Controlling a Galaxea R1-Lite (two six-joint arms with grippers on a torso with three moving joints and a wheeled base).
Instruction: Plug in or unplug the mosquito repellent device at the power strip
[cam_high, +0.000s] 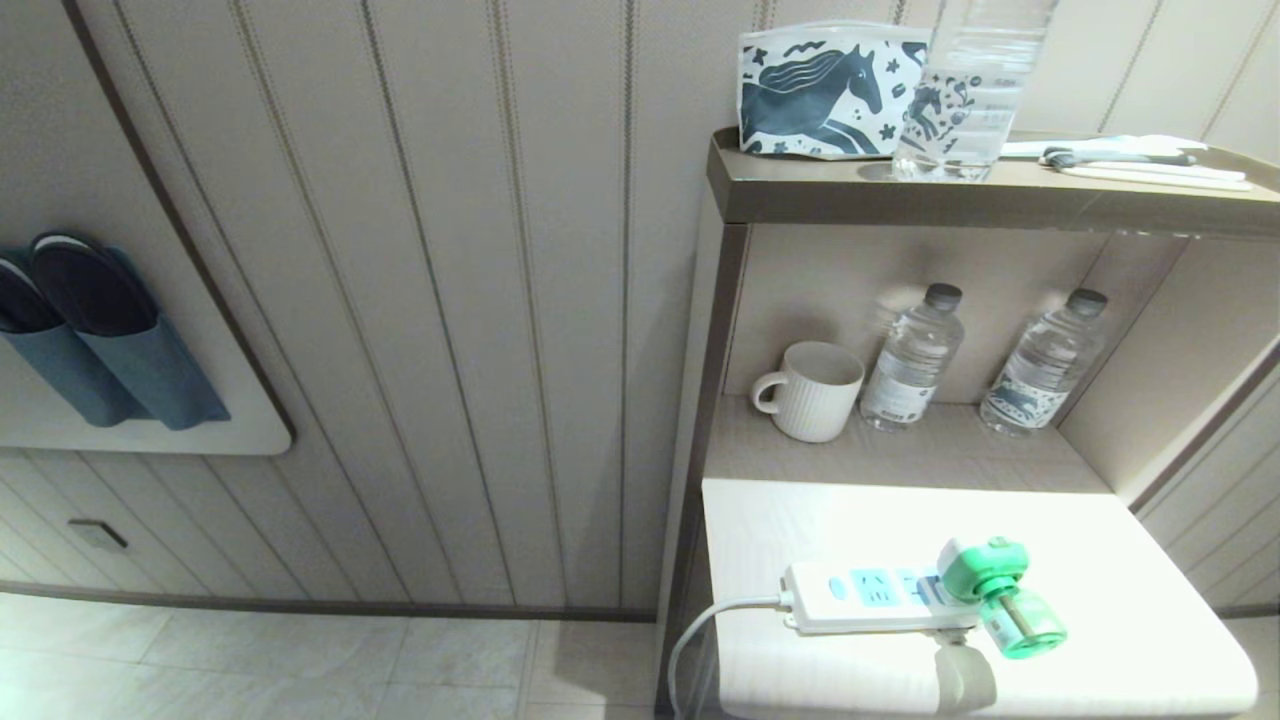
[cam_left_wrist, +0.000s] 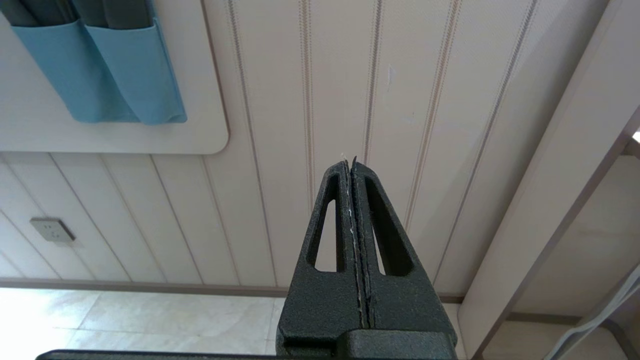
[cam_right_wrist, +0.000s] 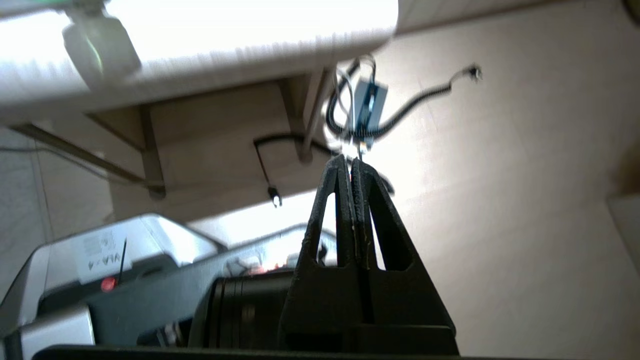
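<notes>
The power strip (cam_high: 850, 597) lies flat on the white table (cam_high: 1120, 600), its white cord (cam_high: 700, 625) dropping off the left edge. The mosquito repellent device (cam_high: 990, 590) sits on the strip's right end, green bottle pointing toward the table's front right; its prongs are hidden, apparently inside a socket. Neither gripper shows in the head view. In the left wrist view my left gripper (cam_left_wrist: 349, 161) is shut and empty, facing the panelled wall left of the table. In the right wrist view my right gripper (cam_right_wrist: 350, 159) is shut and empty, low, below the table's edge (cam_right_wrist: 240, 47).
A white mug (cam_high: 812, 390) and two water bottles (cam_high: 912, 358) (cam_high: 1045, 362) stand in the shelf niche behind the table. A horse-print pouch (cam_high: 825, 90) and another bottle (cam_high: 970, 90) are on the top shelf. Cables (cam_right_wrist: 365, 105) hang under the table. A wall socket (cam_left_wrist: 51, 230) sits near the floor.
</notes>
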